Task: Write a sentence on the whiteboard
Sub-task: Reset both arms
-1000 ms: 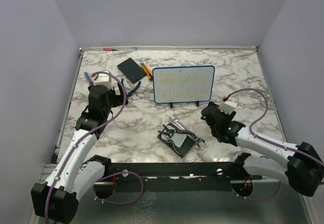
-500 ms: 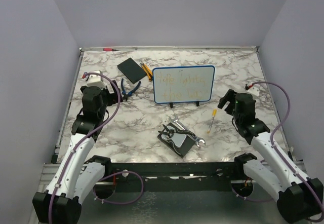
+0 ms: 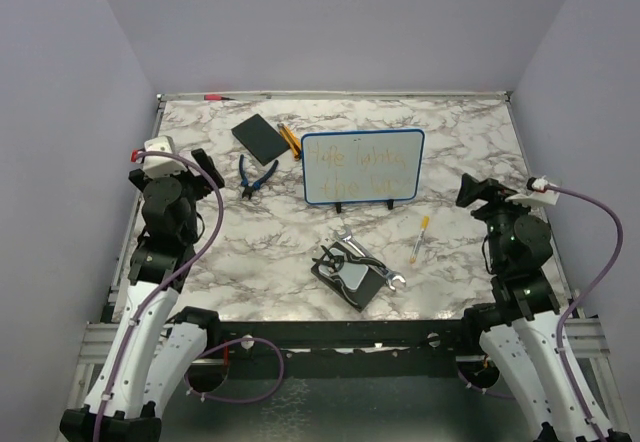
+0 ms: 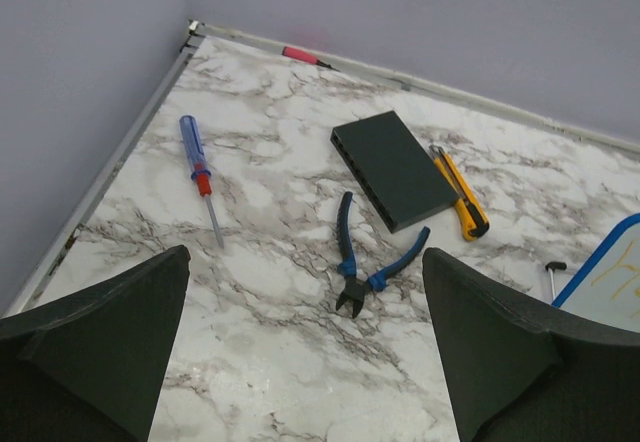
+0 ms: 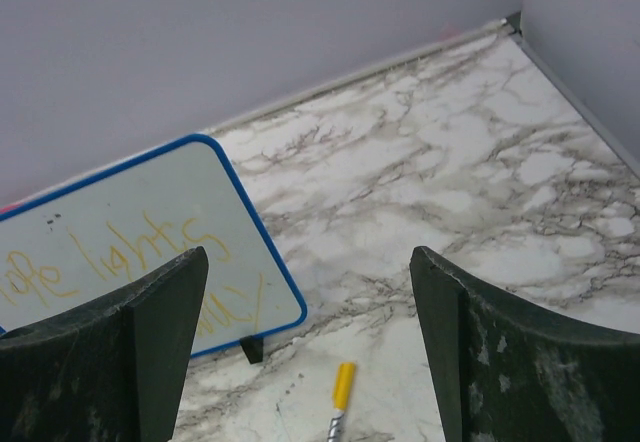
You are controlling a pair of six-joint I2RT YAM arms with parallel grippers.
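Note:
The whiteboard [image 3: 362, 167] stands upright on small black feet at the table's middle back, blue-rimmed. The sentence [image 3: 358, 163] runs across it in two faint orange-yellow lines. In the right wrist view the whiteboard [image 5: 140, 247] fills the left, with part of the sentence [image 5: 150, 252] showing. A yellow-capped marker [image 3: 420, 239] lies loose on the table right of the board, also seen as the marker [image 5: 341, 398] between my right fingers' view. My right gripper [image 3: 472, 192] hangs open and empty above the table's right side. My left gripper [image 3: 207, 167] is open and empty at the left.
Blue pliers [image 4: 365, 267], a flat black pad [image 4: 392, 169], a yellow utility knife [image 4: 460, 192] and a blue-red screwdriver [image 4: 200, 177] lie at the back left. A red pen [image 4: 300, 56] rests by the back wall. A black case with wrenches [image 3: 350, 272] sits front centre.
Both arms have drawn back and outward toward the table's sides. The right gripper has lifted away from the spot where the marker now lies uncovered on the table.

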